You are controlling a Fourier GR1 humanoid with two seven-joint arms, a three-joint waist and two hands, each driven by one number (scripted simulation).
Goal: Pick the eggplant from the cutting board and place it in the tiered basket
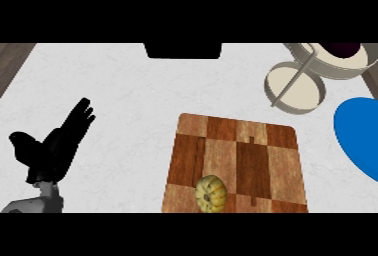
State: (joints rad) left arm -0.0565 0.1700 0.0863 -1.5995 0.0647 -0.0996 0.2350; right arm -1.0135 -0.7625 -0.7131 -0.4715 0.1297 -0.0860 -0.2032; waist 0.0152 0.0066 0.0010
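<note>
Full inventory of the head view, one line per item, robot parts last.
white marbled counter: one, white, fills the view
wooden checkered cutting board: one, brown, lower centre
yellow ridged round item: one, yellow, on the board's near left part
cream two-tier basket: one, cream, far right
dark purple item: one, purple, in the basket's upper tier, partly cut off
blue rounded object: one, blue, right edge, cut off
black rectangular object: one, black, far edge, centre
left robot hand: one, black, open, fingers up, resting at the left
grey forearm: one, grey, below that hand
right robot hand: not in view
</note>
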